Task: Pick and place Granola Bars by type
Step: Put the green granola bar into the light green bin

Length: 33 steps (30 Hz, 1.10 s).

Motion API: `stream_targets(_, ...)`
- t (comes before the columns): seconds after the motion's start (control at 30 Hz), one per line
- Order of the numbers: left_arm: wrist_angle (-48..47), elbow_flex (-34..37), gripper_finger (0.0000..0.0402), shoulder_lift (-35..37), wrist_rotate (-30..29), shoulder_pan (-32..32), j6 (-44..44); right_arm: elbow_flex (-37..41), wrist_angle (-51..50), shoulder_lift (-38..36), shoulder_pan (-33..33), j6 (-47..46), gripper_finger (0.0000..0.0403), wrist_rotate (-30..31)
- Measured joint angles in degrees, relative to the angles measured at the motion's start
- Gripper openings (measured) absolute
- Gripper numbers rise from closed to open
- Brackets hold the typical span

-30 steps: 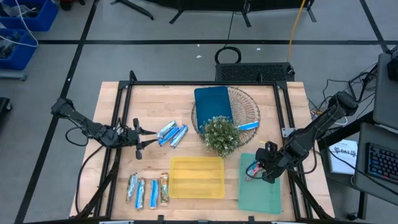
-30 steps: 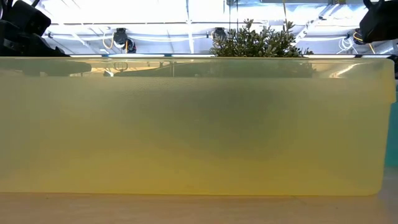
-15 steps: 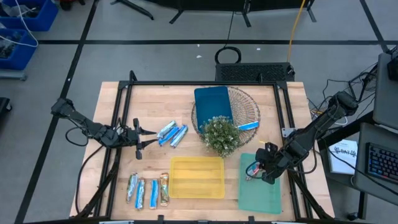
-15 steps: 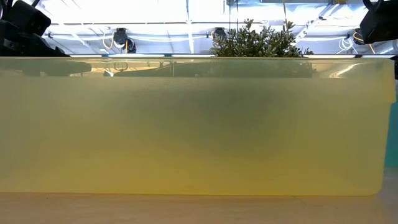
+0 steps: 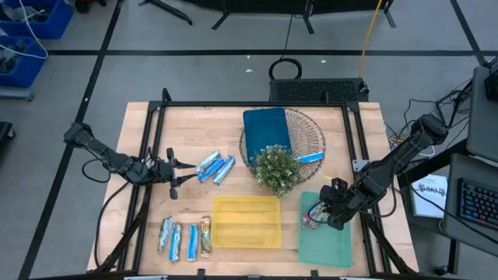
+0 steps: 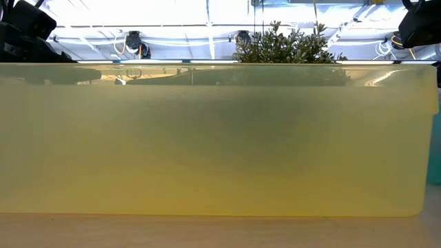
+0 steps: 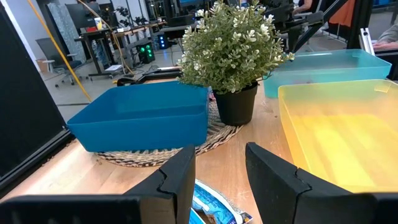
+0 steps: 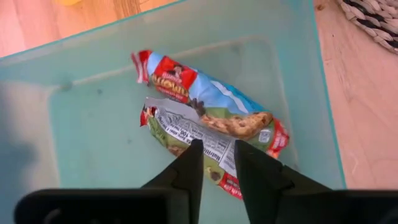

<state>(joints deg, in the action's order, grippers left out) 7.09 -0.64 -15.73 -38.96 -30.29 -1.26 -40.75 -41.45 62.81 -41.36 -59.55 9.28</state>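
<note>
You are looking down on a pale wooden surface (image 5: 140, 124) standing on a grey floor (image 5: 194, 74) crossed by dark tape lines. A blue bin (image 5: 35, 19) is sitting at the far left corner of the room, and a black mat (image 5: 315, 89) is lying just behind the surface. On the right, a keyboard (image 5: 476, 204) is resting on a side desk. From the left wrist view you are seeing desks with monitors (image 7: 134, 28) and an office chair (image 7: 53, 59) filling a brightly lit workshop.
</note>
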Motion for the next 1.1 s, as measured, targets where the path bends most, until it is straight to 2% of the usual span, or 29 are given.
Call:
stream_targets(0.13,0.0,0.01,0.0145,0.01,0.01,0.01,0.0,0.0,0.0,0.0,0.0,0.3,0.0104,0.24)
stream_targets(0.2,0.01,0.01,0.0145,0.01,0.0,0.0,0.0,0.02,0.03,0.0,0.02,1.47,0.0109,2.22)
stream_targets(0.4,0.02,0.0,0.0145,0.01,0.0,0.01,0.0,0.04,0.07,0.0,1.05,11.4,0.0112,15.4)
stream_targets(0.5,0.01,0.0,0.0145,0.01,0.0,0.01,0.0,0.04,0.05,0.0,3.34,17.15,0.0114,21.74)
stream_targets(0.6,0.0,0.0,0.0145,0.0,0.01,-0.01,0.0,0.04,-0.27,-0.05,7.04,21.94,0.0117,25.24)
stream_targets(0.93,0.0,0.01,0.0145,-0.01,0.0,-0.01,0.0,0.02,-2.35,-4.87,25.2,37.79,0.0121,24.95)
stream_targets(1.1,0.01,0.01,0.0145,0.01,0.02,0.0,0.0,-2.13,-3.95,-10.22,33.47,43.58,0.012,18.57)
